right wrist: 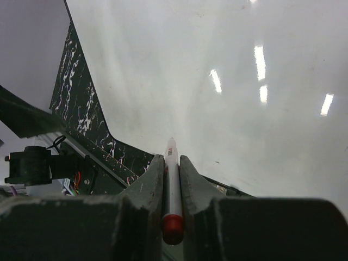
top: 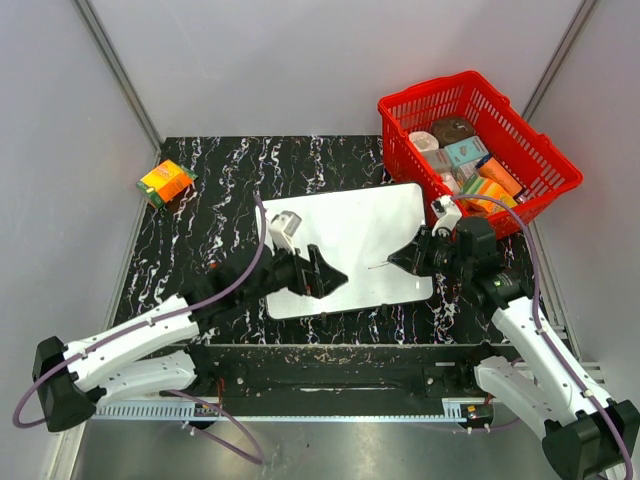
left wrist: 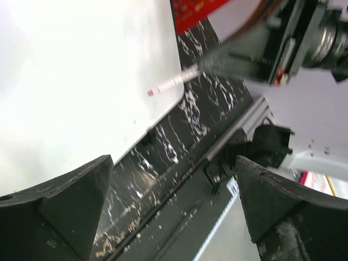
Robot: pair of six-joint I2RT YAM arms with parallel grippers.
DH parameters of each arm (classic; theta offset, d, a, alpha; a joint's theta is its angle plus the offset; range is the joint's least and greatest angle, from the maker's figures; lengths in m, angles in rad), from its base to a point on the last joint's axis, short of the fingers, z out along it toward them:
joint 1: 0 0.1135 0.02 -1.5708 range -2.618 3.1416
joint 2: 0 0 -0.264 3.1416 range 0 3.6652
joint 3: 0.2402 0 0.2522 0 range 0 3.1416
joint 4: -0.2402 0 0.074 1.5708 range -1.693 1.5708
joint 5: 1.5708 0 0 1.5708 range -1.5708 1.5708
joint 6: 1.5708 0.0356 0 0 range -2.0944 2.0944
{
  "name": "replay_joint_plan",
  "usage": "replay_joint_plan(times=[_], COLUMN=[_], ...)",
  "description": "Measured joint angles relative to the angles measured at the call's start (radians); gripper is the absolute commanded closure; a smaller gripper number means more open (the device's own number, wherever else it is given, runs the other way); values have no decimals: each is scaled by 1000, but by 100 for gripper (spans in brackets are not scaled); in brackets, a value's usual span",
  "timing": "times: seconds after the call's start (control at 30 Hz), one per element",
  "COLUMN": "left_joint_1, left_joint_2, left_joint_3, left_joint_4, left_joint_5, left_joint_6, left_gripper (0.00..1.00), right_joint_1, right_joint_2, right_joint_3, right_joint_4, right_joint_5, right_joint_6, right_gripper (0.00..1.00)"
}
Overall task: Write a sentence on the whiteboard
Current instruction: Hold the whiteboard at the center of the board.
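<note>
The whiteboard (top: pixel 350 225) lies flat in the middle of the black marbled table. No red writing shows on it in any view. My right gripper (top: pixel 408 259) is shut on a white marker with a red end (right wrist: pixel 172 179). The marker's tip (top: pixel 378 265) points left over the board's right part, and I cannot tell whether it touches. My left gripper (top: pixel 335 278) is open and empty above the board's middle. In the left wrist view the marker (left wrist: pixel 173 83) shows over the board (left wrist: pixel 76 81). In the right wrist view the board (right wrist: pixel 228 81) fills the upper right of the frame.
A red basket (top: pixel 430 92) with several packaged goods stands at the back right, close to the right arm. An orange box (top: pixel 165 183) lies at the table's far left edge. Grey walls enclose the table on three sides.
</note>
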Motion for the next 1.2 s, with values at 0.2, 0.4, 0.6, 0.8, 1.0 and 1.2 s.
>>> replay_joint_plan(times=[0.2, 0.4, 0.6, 0.8, 1.0, 1.2], left_joint_1=[230, 488, 678, 798, 829, 838], left_joint_2=[32, 43, 59, 62, 93, 140], left_joint_3=[78, 85, 28, -70, -124, -40], left_joint_4=[-2, -4, 53, 123, 251, 171], left_joint_5=[115, 203, 270, 316, 354, 383], left_joint_6=[75, 116, 132, 142, 125, 111], left_gripper=[1, 1, 1, 1, 1, 1], right_joint_1=[0, 0, 0, 0, 0, 0], right_joint_2=[-1, -6, -7, 2, 14, 40], right_joint_3=[0, 0, 2, 26, 50, 72], right_joint_4=[-18, -32, -37, -37, -35, -16], right_joint_5=[0, 0, 1, 14, 18, 17], right_joint_6=[-2, -9, -16, -17, -16, -15], right_gripper=[100, 100, 100, 100, 100, 100])
